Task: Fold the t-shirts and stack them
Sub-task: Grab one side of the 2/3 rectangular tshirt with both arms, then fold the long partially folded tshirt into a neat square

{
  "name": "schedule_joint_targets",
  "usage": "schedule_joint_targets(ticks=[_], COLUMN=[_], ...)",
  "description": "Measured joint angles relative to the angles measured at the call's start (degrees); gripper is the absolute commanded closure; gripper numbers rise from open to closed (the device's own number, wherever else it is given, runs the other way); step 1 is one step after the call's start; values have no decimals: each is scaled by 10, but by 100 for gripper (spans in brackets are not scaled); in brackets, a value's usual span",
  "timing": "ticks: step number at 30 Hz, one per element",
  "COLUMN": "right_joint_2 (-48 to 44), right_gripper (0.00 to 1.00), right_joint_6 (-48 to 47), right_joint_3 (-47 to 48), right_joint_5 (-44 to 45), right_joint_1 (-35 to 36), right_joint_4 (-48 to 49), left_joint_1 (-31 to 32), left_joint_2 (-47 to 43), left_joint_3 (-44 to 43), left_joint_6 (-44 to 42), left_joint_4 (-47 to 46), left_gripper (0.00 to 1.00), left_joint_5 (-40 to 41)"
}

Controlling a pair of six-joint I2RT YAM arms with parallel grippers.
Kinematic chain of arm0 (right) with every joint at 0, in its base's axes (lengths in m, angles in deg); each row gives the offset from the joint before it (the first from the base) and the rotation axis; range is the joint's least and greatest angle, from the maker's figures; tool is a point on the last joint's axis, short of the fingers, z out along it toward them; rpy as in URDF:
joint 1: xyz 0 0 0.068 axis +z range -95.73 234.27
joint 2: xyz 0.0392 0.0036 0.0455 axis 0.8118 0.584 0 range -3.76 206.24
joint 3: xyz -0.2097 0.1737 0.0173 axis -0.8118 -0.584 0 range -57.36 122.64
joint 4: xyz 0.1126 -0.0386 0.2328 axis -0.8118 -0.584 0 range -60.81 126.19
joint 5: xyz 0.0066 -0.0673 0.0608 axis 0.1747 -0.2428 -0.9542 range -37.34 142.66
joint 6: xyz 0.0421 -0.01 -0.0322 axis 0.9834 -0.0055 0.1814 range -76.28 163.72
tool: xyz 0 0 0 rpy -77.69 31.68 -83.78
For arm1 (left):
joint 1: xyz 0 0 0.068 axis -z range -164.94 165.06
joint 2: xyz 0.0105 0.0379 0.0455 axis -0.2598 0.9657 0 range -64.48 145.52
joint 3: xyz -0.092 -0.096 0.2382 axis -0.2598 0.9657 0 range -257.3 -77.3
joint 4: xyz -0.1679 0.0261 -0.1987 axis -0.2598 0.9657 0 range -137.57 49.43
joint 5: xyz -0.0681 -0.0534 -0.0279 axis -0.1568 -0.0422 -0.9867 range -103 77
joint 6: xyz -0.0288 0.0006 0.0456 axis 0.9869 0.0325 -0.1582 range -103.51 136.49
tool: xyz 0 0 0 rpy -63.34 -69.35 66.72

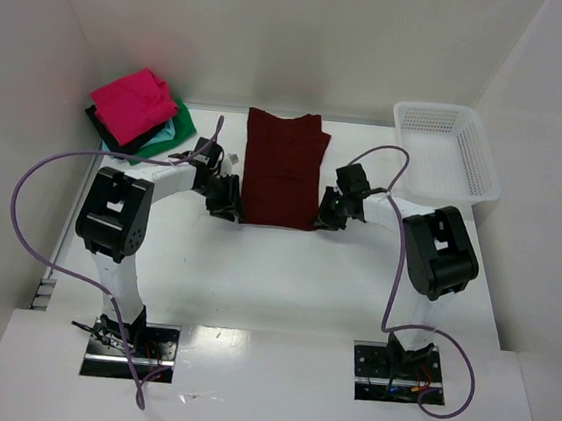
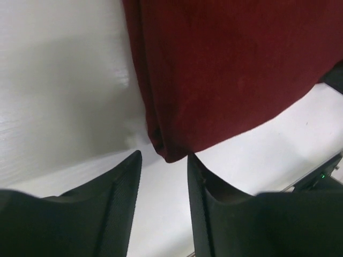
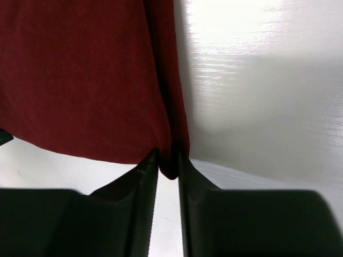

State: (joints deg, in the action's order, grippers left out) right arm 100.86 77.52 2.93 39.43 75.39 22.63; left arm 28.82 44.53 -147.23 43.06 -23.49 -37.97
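The maroon t-shirt lies flat in the middle of the table, folded into a long strip. My left gripper is at its near left corner, open, with the corner of the shirt at the tips of the jaws. My right gripper is at the near right corner, shut on that corner of the shirt, which is pinched between the jaws. A stack of folded shirts sits at the back left: pink on top, then black, light blue and green.
A white mesh basket stands at the back right. White walls close in the table on the left, back and right.
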Motion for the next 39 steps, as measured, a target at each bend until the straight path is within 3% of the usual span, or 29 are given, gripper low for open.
schedule_joint_targets(ticks=[8, 13, 23, 34, 39], right_joint_2=[1, 3, -60, -230, -381], right_gripper=[100, 100, 100, 100, 100], right_joint_6=[11, 13, 40, 103, 160], right_joint_3=[-4, -4, -83, -194, -226], right_joint_5=[1, 3, 21, 46, 60], right_joint_1=[0, 0, 23, 113, 170], right_joint_4=[7, 7, 28, -19, -82], left_joint_1=[7, 10, 19, 77, 118], left_joint_2=[7, 12, -29, -222, -337], left_joint_3=[4, 6, 60, 169, 187], left_joint_6=[19, 23, 32, 74, 100], left_joint_4=[-28, -33, -36, 28, 95], left_gripper=[76, 100, 100, 100, 100], left_joint_5=[12, 13, 28, 59, 72])
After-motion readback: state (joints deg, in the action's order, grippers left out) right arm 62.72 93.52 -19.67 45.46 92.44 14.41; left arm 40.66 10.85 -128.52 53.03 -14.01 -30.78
